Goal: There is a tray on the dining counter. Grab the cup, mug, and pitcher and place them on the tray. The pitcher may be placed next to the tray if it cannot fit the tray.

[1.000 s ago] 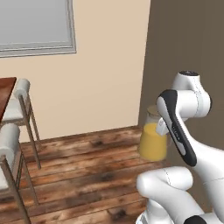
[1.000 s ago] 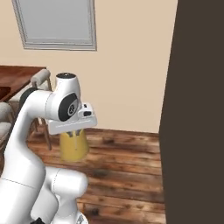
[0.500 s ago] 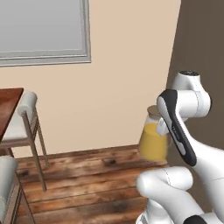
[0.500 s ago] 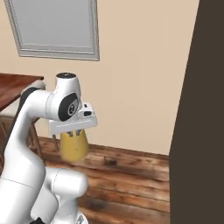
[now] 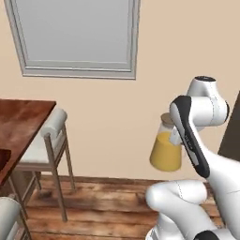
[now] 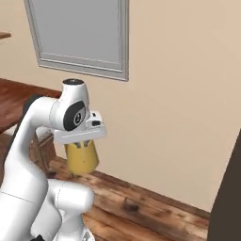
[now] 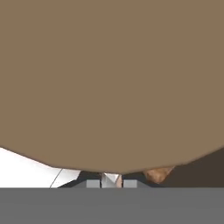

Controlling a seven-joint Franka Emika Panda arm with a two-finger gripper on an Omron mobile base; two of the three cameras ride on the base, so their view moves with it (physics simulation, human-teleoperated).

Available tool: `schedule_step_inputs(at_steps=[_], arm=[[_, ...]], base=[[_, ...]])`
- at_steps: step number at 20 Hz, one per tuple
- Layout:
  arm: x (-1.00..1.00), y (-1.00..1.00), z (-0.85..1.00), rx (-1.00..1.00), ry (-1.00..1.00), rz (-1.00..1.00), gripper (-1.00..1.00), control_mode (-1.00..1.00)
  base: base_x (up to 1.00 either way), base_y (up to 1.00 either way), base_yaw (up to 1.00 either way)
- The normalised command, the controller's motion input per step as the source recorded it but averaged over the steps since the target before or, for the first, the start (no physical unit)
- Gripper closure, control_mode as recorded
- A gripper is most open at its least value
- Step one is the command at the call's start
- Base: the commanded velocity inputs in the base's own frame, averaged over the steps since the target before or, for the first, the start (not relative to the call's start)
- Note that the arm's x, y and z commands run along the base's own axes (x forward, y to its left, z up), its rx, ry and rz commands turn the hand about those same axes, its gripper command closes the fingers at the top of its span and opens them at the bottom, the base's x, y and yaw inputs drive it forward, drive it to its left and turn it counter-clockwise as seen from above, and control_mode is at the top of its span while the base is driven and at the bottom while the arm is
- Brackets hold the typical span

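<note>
Gripper (image 6: 81, 141) pointing down, clasping pitcher (image 5: 166, 151)

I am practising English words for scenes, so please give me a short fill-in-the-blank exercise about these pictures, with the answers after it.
1. The lower body of the pitcher is coloured ____.
2. In the left base view, the chair stands beside the ____ counter.
3. High on the beige wall there is a grey-framed ____.
4. The floor is made of ____ planks.

Missing words: yellow-orange; dining; window; wood
</note>
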Motion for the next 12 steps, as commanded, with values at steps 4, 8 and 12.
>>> schedule_step_inputs(at_steps=[4, 8, 12], arm=[[0.0, 0.0, 0.0, 0.0, 0.0, 0.0, 1.0, 1.0], [0.0, 0.0, 0.0, 0.0, 0.0, 0.0, 1.0, 1.0], [0.0, 0.0, 0.0, 0.0, 0.0, 0.0, 1.0, 1.0]], base=[[0.55, -0.26, 1.0], [0.6, -0.29, 1.0], [0.62, -0.26, 1.0]])
